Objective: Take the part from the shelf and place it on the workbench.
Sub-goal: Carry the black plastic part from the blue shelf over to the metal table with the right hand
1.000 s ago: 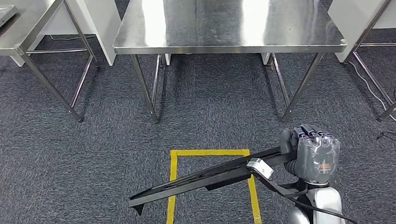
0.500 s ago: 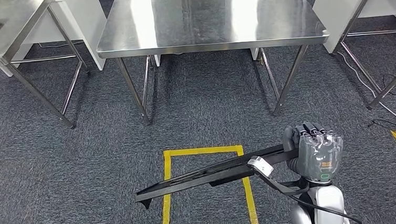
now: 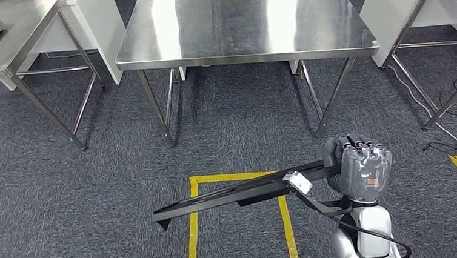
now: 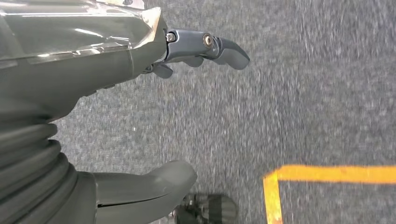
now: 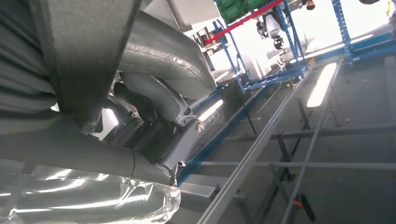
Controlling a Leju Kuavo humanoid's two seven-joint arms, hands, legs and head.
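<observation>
Gripping one end of the long black metal bar part (image 3: pixel 237 196), the right hand (image 3: pixel 362 169) keeps it level over the carpet, probably to clear the stainless steel tabletop (image 3: pixel 243 25) ahead. Left hand (image 4: pixel 140 107) hangs empty, fingers apart.

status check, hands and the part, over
Right hand grips long black part, held level over the yellow floor marking. Left hand open, empty. Workbench ahead, carpet between bare.
</observation>
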